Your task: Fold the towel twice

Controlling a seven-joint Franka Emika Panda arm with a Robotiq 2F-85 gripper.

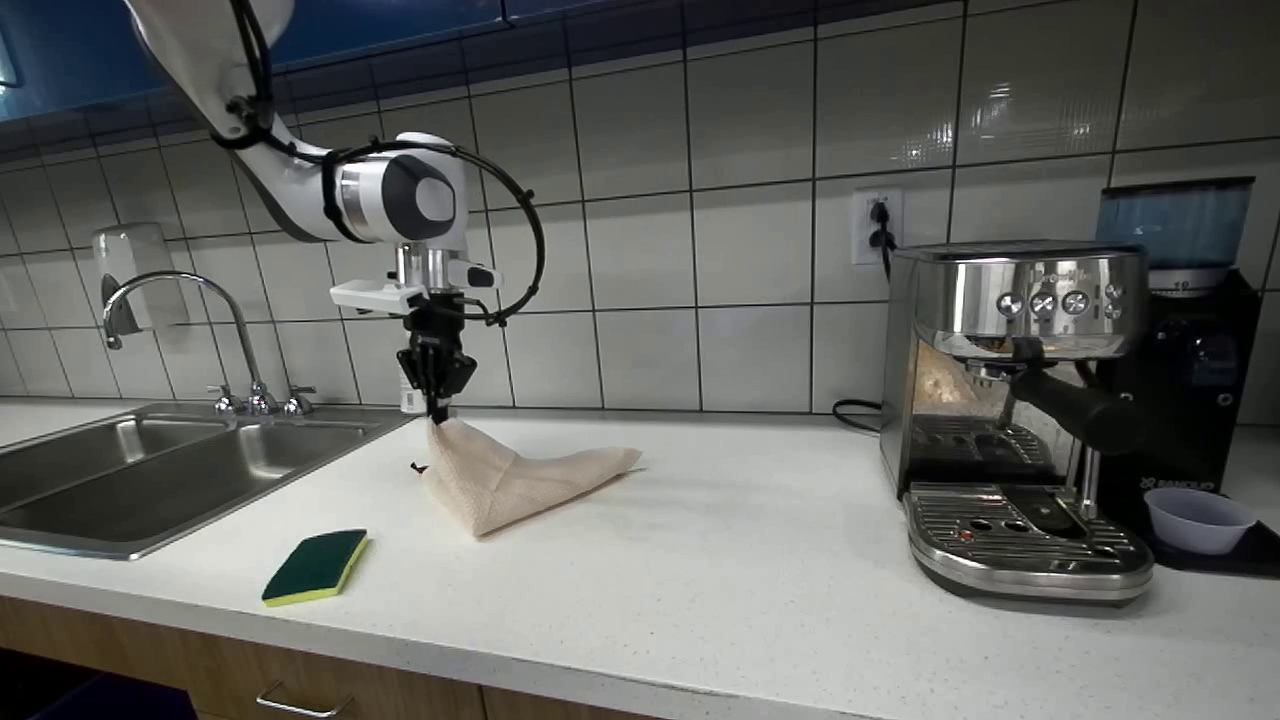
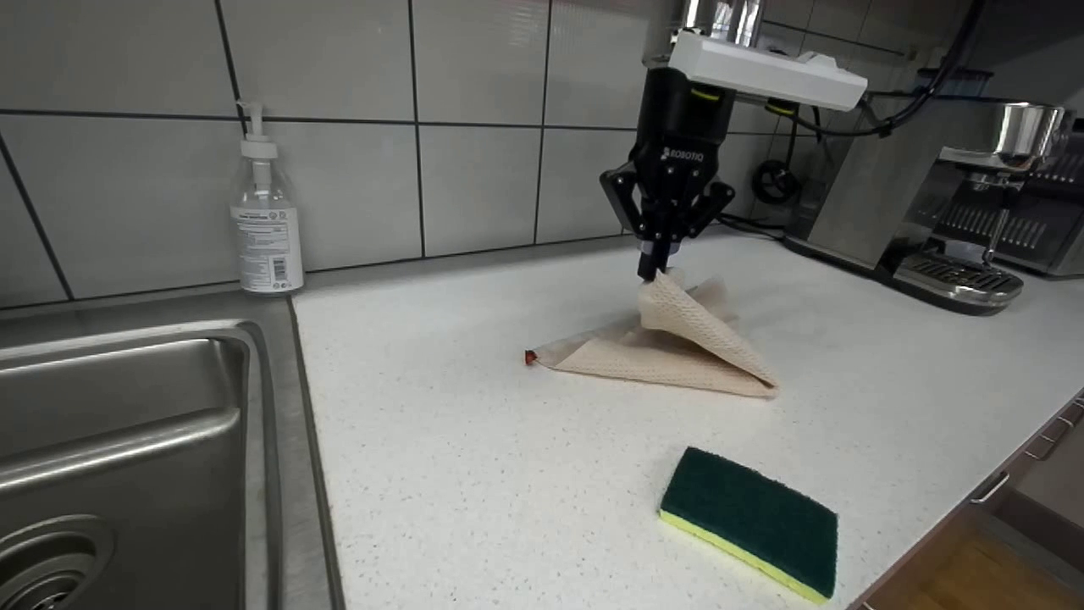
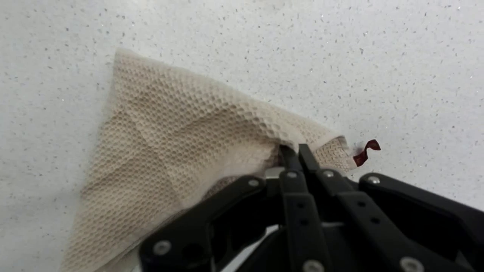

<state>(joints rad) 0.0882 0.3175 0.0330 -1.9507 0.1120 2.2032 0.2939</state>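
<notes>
The beige towel lies on the white counter in both exterior views, folded over into a rough triangle. A part of it is lifted to my fingertips. In the wrist view the towel spreads to the left of the fingers, with a raised fold at the tips. A small dark red tag sticks out at its right corner. My gripper points straight down, its fingers nearly together on the raised towel edge, in both exterior views and the wrist view. The towel's underside is mostly hidden.
A green-and-yellow sponge lies near the counter's front edge. A double steel sink with a faucet is at one end. A soap bottle stands by the wall. A coffee machine and grinder stand at the far end.
</notes>
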